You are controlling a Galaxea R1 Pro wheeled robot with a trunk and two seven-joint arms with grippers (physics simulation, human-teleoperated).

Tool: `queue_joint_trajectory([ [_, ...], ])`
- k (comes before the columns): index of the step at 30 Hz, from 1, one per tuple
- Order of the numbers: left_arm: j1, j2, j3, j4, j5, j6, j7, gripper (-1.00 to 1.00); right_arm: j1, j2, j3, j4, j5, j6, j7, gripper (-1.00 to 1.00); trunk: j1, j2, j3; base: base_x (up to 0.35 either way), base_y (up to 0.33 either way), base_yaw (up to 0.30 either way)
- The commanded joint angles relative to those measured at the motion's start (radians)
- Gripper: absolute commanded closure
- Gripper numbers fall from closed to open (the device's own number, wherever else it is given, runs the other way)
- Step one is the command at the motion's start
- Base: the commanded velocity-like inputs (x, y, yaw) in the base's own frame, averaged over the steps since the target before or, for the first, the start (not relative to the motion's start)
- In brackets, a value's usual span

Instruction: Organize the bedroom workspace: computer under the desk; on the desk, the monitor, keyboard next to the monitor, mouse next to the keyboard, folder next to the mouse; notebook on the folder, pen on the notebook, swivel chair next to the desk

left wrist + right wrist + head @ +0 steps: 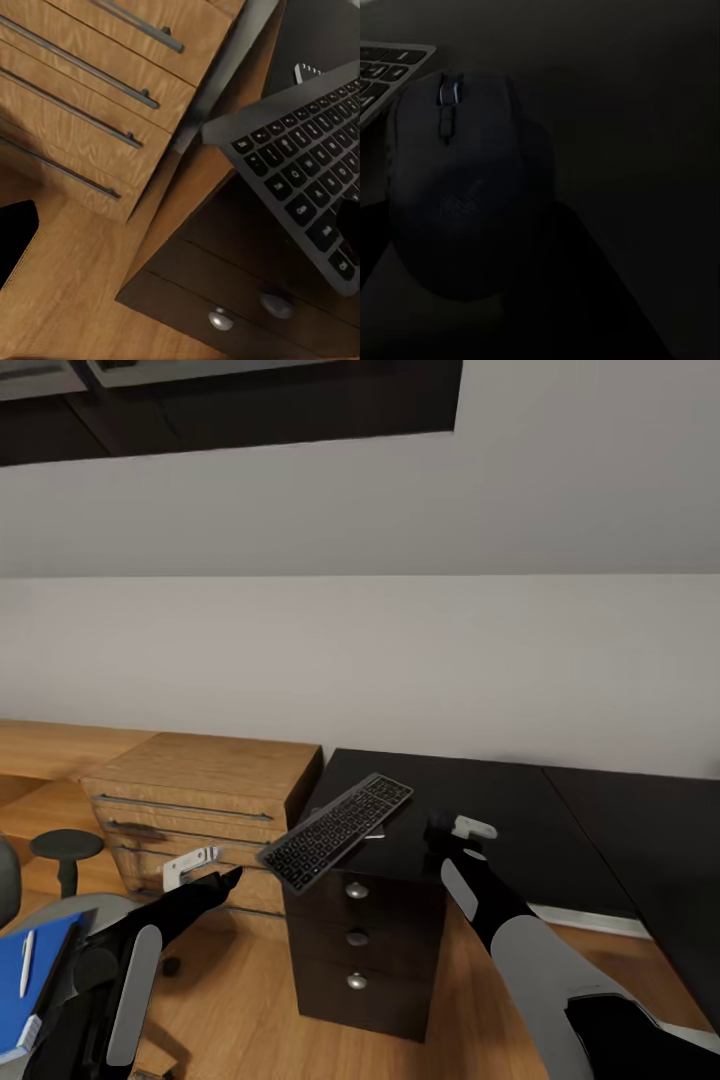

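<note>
The slim keyboard lies askew on the corner of the black desk, its near end hanging past the edge. It shows again as the keyboard in the left wrist view. My left gripper hovers open just left of that end, beside the drawers. My right gripper is low over the desk right of the keyboard, shut on the black mouse. At the lower left the blue folder rests on the swivel chair, with the white pen lying on it.
A light wood drawer unit stands left of the desk, close to my left arm. The desk's black drawers sit below the keyboard. A grey wall runs behind, and wood floor shows below.
</note>
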Motion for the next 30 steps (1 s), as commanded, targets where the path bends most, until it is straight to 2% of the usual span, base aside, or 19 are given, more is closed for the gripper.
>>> queue_joint_trajectory([
  [1,-0.001,-0.001,0.002,-0.001,0.008,0.005,0.003,-1.00,0.000,0.000,0.004,-0.002,-0.006,0.006,-0.007,1.00,0.000,-0.001,-0.002,0.000,0.000,0.245],
  [8,-0.001,-0.002,0.001,-0.001,0.008,0.005,0.003,-1.00,0.000,0.000,0.004,0.006,-0.006,0.006,-0.005,1.00,0.000,-0.001,-0.006,0.000,0.000,0.178],
  [30,-0.001,-0.002,0.000,-0.001,0.008,0.005,0.003,-1.00,0.000,-0.005,0.004,0.024,-0.006,0.008,-0.003,1.00,0.000,-0.001,-0.007,0.001,0.000,0.006],
])
